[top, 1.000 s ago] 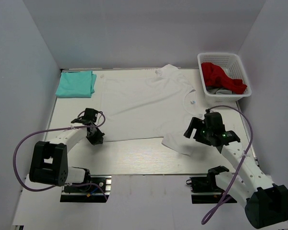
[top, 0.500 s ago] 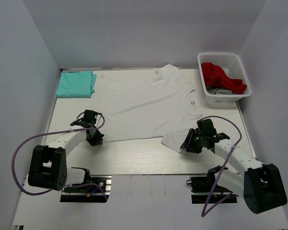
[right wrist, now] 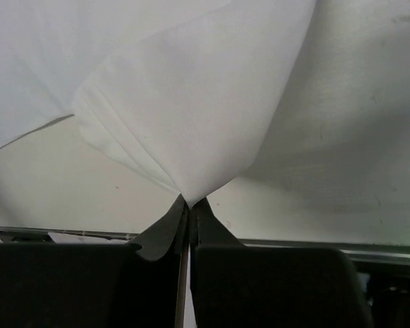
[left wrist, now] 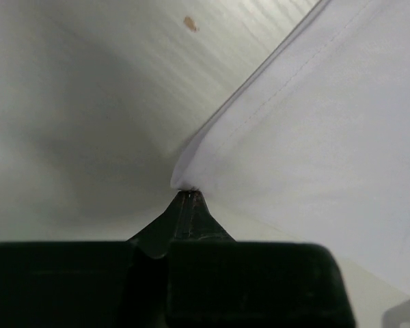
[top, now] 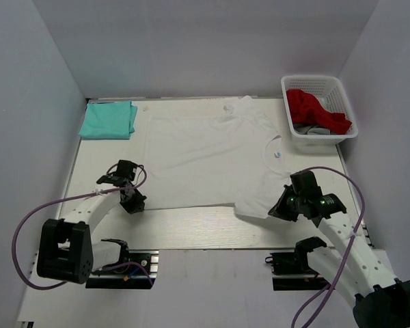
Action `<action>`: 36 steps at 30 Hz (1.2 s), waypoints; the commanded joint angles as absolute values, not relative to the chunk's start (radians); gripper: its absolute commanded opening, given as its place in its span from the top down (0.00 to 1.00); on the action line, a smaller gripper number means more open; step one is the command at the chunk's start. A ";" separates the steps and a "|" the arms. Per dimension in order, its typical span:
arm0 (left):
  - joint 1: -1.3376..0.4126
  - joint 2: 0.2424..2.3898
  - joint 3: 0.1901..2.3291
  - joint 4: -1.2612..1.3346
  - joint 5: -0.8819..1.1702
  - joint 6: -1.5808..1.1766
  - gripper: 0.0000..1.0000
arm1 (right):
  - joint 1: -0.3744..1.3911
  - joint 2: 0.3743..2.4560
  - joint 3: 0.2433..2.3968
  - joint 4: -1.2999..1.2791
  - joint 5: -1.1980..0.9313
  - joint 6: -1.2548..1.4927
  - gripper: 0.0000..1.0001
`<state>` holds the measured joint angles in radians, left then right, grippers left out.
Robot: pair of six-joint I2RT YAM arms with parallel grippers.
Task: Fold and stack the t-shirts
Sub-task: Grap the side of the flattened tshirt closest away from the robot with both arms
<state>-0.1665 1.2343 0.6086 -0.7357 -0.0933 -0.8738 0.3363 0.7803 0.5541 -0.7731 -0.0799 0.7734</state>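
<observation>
A thin white t-shirt [top: 205, 154] lies spread across the middle of the table. My left gripper [top: 137, 202] is shut on its near left corner [left wrist: 186, 176], the cloth pinched at the fingertips. At the near right, my right gripper [top: 279, 210] is shut on the sleeve, whose white cloth [right wrist: 191, 123] fans up from the closed fingertips and lifts off the table. A folded mint-teal t-shirt [top: 109, 119] rests at the far left corner.
A white basket [top: 319, 83] holding red and grey cloth stands at the far right. Grey walls close in the table on three sides. The table's near edge [top: 205, 247] runs just in front of both grippers.
My right gripper came down to the sleeve at the near right and shut on it. The shirt now lies flatter and straighter. The left gripper shifted slightly nearer.
</observation>
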 commanded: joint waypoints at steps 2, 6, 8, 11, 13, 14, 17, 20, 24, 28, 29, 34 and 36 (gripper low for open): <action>-0.169 1.131 0.589 -0.785 -0.048 -0.893 1.00 | 0.342 0.765 0.545 -0.925 -0.087 0.805 1.00; -0.169 1.131 0.620 -0.753 -0.005 -0.871 1.00 | 0.345 0.808 0.575 -0.826 -0.120 0.772 1.00; -0.169 1.143 0.640 -0.726 0.018 -0.859 1.00 | 0.341 0.830 0.592 -0.772 -0.114 0.759 1.00; -0.169 1.201 0.716 -0.701 0.031 -0.841 1.00 | 0.339 0.880 0.652 -0.683 -0.081 0.756 1.00; -0.169 1.257 0.755 -0.701 0.040 -0.841 1.00 | 0.334 0.923 0.683 -0.631 -0.066 0.753 1.00; -0.169 1.279 0.793 -0.692 0.040 -0.841 1.00 | 0.333 0.934 0.704 -0.620 -0.063 0.750 1.00; -0.169 1.347 0.882 -0.724 0.040 -0.831 1.00 | 0.333 1.002 0.776 -0.597 -0.029 0.744 1.00; -0.169 1.429 0.971 -0.770 -0.018 -0.831 1.00 | 0.328 1.072 0.845 -0.586 -0.005 0.723 1.00; -0.150 1.486 1.052 -0.779 -0.009 -0.822 1.00 | 0.314 1.189 0.949 -0.554 -0.006 0.710 1.00; -0.150 1.502 1.066 -0.845 -0.020 -0.793 1.00 | 0.316 1.258 0.999 -0.537 -0.075 0.695 1.00; -0.150 1.502 1.054 -0.860 -0.041 -0.793 0.95 | 0.305 1.276 0.999 -0.552 -0.086 0.689 1.00; -0.150 1.415 0.902 -0.917 -0.063 -0.793 0.57 | 0.302 1.290 0.916 -0.545 -0.149 0.683 1.00; -0.150 1.387 0.823 -0.908 -0.052 -0.802 0.47 | 0.304 1.284 0.890 -0.537 -0.164 0.675 1.00</action>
